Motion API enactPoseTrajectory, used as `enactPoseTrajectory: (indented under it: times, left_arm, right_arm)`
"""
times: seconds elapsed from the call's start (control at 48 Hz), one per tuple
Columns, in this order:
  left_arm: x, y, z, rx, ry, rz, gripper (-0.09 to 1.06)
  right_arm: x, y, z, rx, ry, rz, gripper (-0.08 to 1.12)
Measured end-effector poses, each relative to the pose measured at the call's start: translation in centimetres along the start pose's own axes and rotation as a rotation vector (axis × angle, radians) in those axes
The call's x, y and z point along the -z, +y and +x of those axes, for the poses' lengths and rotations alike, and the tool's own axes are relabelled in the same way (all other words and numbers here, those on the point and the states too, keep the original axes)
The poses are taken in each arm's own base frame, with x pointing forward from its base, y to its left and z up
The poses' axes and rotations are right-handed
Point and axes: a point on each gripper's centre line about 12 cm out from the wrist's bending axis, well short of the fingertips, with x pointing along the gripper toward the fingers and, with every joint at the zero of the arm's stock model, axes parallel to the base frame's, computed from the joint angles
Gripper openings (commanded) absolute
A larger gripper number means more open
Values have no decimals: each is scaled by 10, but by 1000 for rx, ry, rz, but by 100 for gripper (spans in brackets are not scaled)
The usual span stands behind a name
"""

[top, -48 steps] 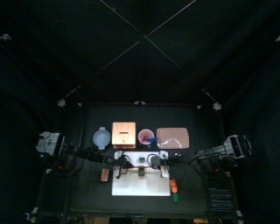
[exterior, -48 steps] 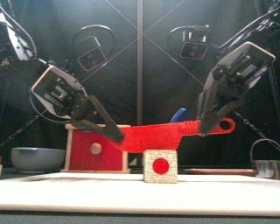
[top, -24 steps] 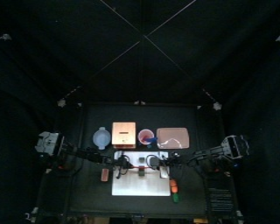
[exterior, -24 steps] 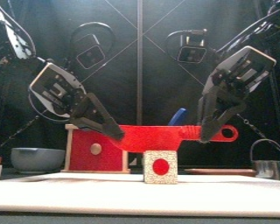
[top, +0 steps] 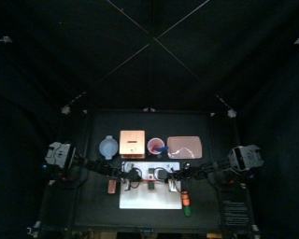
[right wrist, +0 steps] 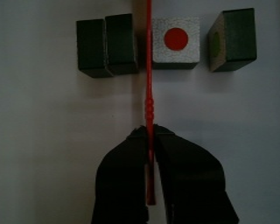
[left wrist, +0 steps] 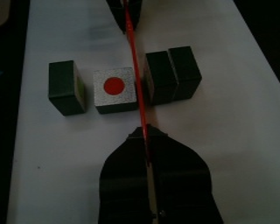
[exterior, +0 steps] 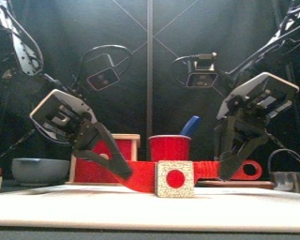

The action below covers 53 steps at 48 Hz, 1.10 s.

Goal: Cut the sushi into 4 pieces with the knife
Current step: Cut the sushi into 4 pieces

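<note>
A red toy knife (exterior: 127, 172) lies level just above the white cutting board (top: 142, 198), held at both ends. My left gripper (exterior: 112, 165) is shut on its blade end, and my right gripper (exterior: 232, 159) is shut on its handle. The sushi roll is split into dark green blocks on the board. One piece lies turned, showing a white face with a red dot (exterior: 175, 178). In the left wrist view the knife (left wrist: 133, 70) runs down between that piece (left wrist: 115, 89) and two upright blocks (left wrist: 171, 76). A single block (left wrist: 66, 87) stands apart on the other side.
Behind the board stand the blue-grey bowl (top: 108, 147), the wooden box (top: 132, 143), the red cup (top: 156, 146) with a blue knife, and the pink tray (top: 185, 147). A small metal pot (exterior: 284, 178) sits at the right. Small toys (top: 187, 200) lie beside the board.
Both grippers have come down together, bringing the knife from above the sushi to board level among the pieces.
</note>
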Motion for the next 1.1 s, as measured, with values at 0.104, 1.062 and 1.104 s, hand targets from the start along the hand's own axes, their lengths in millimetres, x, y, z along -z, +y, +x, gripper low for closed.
enactPoseTrajectory:
  times: [0.104,1.062,1.104]
  left_arm:
    - [-1,1,2,-1,17,1,7]
    - [-38,18,-36,-35,-88,7,7]
    - [-43,17,-40,-37,-103,-11,7]
  right_arm:
    - [0,0,0,1,3,-2,16]
    - [-34,-8,-36,32,-62,-29,16]
    - [-36,-4,-40,23,-75,-31,16]
